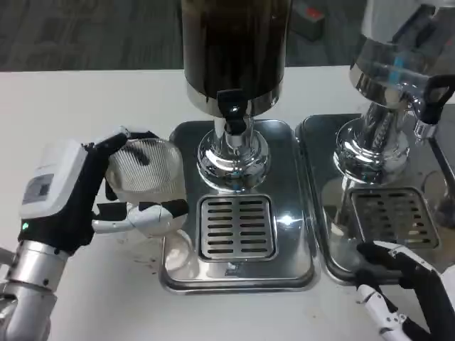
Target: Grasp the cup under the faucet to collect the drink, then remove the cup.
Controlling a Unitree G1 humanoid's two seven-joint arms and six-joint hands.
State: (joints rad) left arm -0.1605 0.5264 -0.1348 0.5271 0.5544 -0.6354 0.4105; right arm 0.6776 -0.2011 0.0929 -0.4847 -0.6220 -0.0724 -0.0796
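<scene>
White table (85,92): left robot hand (71,195) grips cup (146,167) beside dispenser tray (291,263).

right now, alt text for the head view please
The left robot hand holds a clear ribbed cup beside a dark drink dispenser, left of its tap and drip grate. The right robot hand rests by a second dispenser's tray.

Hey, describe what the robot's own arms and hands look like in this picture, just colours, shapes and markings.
The left robot hand has a boxy white back bearing a small grey panel and a green light, black palm, and fingers in white and black. Its forearm is a ribbed silver cylinder. The right robot hand at the lower right shows slim white and black fingers with black tips.
</scene>
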